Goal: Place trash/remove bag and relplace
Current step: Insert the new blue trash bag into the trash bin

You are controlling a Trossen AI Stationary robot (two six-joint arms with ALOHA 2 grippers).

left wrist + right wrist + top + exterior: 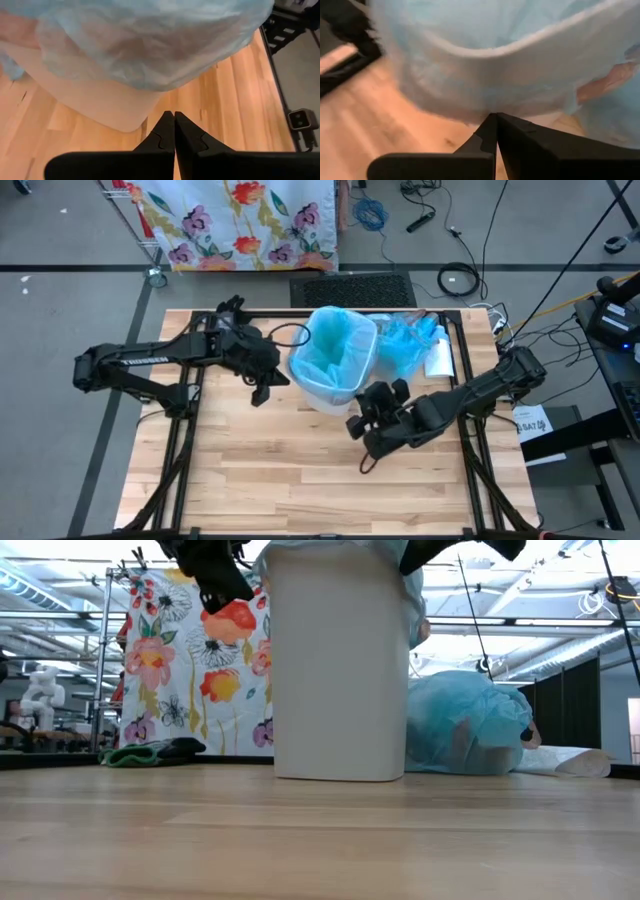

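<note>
While the wooden surface (300, 470) spreads wide beneath both arms, a white bin (335, 365) stands near its far middle, lined with a light-blue bag (345, 340) whose edge folds over the rim. Just beside the bin, toward the right arm's side, a bulging heap of light-blue plastic (410, 345) lies on the surface, with a white roll (438, 360) next to it; the low view shows this heap (465, 725) resting against the bin's wall (340, 670). No loose trash shows anywhere on the surface; whether any lies inside the bin or the heap cannot be told. Beyond the surface hangs a flowered cloth (240, 220). The left pincer (262, 392) hovers just beside the bin on the left arm's side, its fingers clenched together on nothing, as its wrist view confirms (174, 125). The right pincer (362, 425) sits near the bin's front corner on the right arm's side, likewise clenched and empty, its tips (496, 125) pointing at the bag-covered rim.
</note>
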